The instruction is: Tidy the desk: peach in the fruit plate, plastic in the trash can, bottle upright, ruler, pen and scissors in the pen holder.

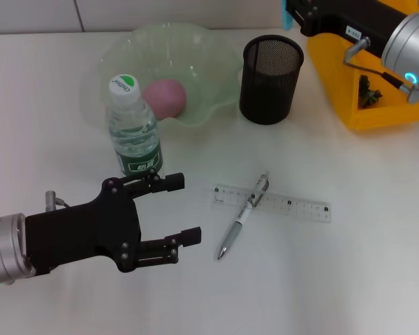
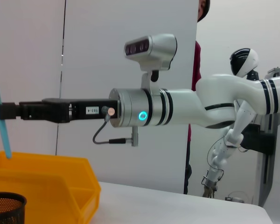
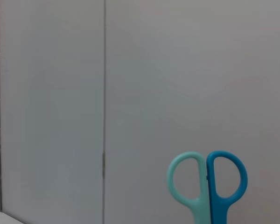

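Observation:
My right gripper [image 1: 295, 15] is at the top right, above and between the black mesh pen holder [image 1: 271, 80] and the yellow bin [image 1: 391, 105]. It is shut on the blue-and-teal scissors [image 3: 207, 186], whose teal tip shows in the head view [image 1: 286, 15]. My left gripper [image 1: 184, 209] is open and empty, low at the front left, beside the upright water bottle [image 1: 133, 129]. The pink peach [image 1: 165, 98] lies in the green fruit plate [image 1: 209, 49]. The clear ruler [image 1: 293, 206] lies flat with the silver pen [image 1: 241, 220] across it.
A small dark thing [image 1: 369, 91] lies in the yellow bin. The left wrist view shows the right arm [image 2: 177, 107] holding the scissors [image 2: 3, 135] over the bin [image 2: 46, 182] and the pen holder [image 2: 4, 207].

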`<state>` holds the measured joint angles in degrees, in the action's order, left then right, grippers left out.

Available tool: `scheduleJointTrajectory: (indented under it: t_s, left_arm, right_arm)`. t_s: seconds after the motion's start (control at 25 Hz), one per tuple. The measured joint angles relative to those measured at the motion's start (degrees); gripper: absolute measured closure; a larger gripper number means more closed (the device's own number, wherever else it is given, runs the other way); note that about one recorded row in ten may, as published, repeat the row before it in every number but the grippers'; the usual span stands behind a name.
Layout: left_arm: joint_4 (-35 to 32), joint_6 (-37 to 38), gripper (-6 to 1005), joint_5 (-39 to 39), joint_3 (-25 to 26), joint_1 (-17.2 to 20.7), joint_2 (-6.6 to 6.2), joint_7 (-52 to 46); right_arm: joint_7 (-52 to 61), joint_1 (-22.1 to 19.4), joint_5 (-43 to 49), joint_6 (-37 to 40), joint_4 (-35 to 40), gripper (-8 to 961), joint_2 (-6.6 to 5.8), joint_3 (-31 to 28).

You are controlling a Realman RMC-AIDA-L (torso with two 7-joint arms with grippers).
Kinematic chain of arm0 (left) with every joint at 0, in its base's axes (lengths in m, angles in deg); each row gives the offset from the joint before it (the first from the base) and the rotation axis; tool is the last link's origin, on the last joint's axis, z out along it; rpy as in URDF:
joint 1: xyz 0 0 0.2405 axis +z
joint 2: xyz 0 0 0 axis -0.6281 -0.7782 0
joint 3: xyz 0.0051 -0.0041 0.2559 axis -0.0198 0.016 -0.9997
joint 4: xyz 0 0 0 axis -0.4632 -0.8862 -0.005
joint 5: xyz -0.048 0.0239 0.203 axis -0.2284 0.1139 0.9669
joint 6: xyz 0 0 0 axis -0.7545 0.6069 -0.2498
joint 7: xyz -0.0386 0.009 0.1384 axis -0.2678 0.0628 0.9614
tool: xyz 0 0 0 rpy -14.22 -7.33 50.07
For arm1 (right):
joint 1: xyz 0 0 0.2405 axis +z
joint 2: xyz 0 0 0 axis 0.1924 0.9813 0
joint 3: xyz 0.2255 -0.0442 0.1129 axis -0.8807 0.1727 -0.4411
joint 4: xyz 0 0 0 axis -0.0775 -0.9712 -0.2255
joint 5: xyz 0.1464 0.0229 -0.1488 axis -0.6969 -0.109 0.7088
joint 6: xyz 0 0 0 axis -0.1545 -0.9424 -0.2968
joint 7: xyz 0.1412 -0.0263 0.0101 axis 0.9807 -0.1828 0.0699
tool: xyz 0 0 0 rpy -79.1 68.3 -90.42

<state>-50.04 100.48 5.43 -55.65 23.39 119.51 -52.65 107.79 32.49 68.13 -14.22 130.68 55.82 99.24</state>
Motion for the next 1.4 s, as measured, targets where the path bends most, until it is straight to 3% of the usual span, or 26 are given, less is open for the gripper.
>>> scheduleJointTrajectory:
  t_s: [0.32, 0.48, 0.84, 1.08, 1.24, 1.4]
  left_arm:
    - [0.2, 0.0, 204, 0.0, 0.0, -0.1, -0.01, 0.0]
    - [0.2, 0.0, 204, 0.2, 0.0, -0.2, 0.03, -0.1]
    - [0.0, 0.0, 204, 0.2, 0.0, -0.2, 0.07, -0.1]
    - [-0.1, 0.1, 204, -0.1, 0.0, -0.1, 0.0, 0.0]
    - [-0.1, 0.1, 203, -0.1, 0.0, -0.1, -0.01, 0.1]
    - [-0.1, 0.2, 203, -0.1, 0.0, 0.0, -0.02, 0.1]
  right_arm:
    - [-4.2, 2.3, -1.8, 0.0, -7.9, 686, 0.13, -0.5]
    - [-9.5, 5.4, -8.9, 0.1, -14.6, 681, 0.04, -0.4]
    - [-13.4, 7.3, -11.8, 3.9, -20.5, 670, -0.14, -0.4]
    - [-13.2, 5.9, -11.9, 5.9, -20.8, 662, -0.09, -0.6]
    - [-12.9, 5.7, -11.9, 6.0, -21.0, 537, -0.09, -0.6]
    - [-10.0, 2.1, -11.9, 8.7, -16.2, 409, -0.17, -1.0]
